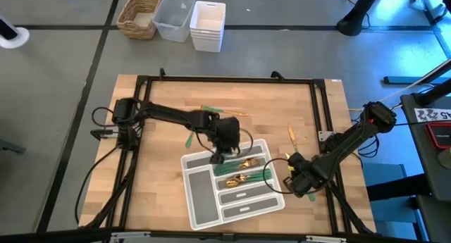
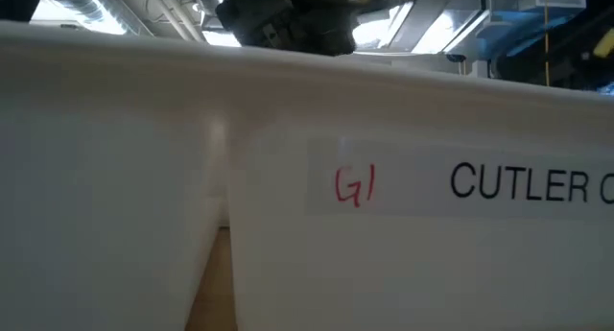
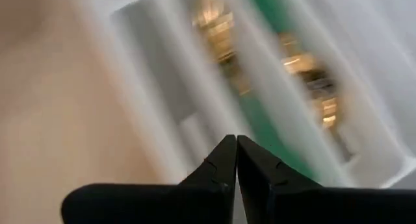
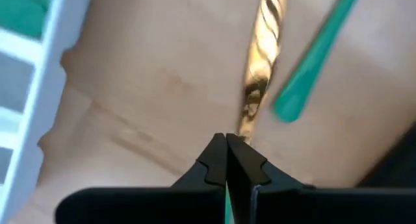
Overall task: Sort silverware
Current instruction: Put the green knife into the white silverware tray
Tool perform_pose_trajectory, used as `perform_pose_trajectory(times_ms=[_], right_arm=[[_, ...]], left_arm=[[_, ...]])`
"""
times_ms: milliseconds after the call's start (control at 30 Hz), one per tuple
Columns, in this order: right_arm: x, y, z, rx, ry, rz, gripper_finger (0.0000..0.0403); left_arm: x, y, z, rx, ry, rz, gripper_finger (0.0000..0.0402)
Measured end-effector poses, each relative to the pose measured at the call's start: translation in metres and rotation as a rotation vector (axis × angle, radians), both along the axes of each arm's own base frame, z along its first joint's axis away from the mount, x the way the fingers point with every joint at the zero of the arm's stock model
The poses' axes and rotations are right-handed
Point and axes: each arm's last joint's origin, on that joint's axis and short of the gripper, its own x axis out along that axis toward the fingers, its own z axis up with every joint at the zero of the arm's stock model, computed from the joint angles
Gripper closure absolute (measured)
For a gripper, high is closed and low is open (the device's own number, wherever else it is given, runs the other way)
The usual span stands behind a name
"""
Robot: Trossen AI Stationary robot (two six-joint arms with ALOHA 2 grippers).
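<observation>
Overhead, the left gripper [image 1: 218, 157] hangs with its fingers pressed together and nothing between them, over the far end of the grey tray [image 1: 204, 208], at the wall between the long empty slot and the compartments of sorted pieces. Its own wrist camera shows the pinched tips above gold heads and a green handle lying in those compartments. The right gripper [image 4: 226, 143] sits low at the tray's right side, jaws likewise shut; a gold piece [image 4: 260, 62] runs away from its tips, though whether it is pinched or merely lies beyond them I cannot tell, and a loose green handle [image 4: 312, 58] lies just beside it on the wood.

Most of the silverware [image 1: 243, 174] is in the tray already. A few pieces remain on the table [image 1: 155, 130]: two or three behind the left arm [image 1: 218, 113], one near the right arm [image 1: 291, 137].

These pieces look light, stiff and thin. Polished heads are probably slippery, so the slim handle, near its middle, seems the better place to pinch; lying flat, each needs fingertips right down at the wood.
</observation>
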Motion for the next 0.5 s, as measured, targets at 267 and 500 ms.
perform_pose_trajectory(times_ms=[267, 500], right_arm=[[-0.001, -0.008, 0.037, -0.244, 0.002, 0.092, 0.0402], [-0.001, -0.013, 0.047, -0.39, -0.012, 0.223, 0.0402]], left_arm=[[-0.039, 0.064, 0.003, 0.084, 0.314, 0.427, 0.0396], [-0.076, 0.095, -0.011, 0.034, 0.622, 0.691, 0.0396]])
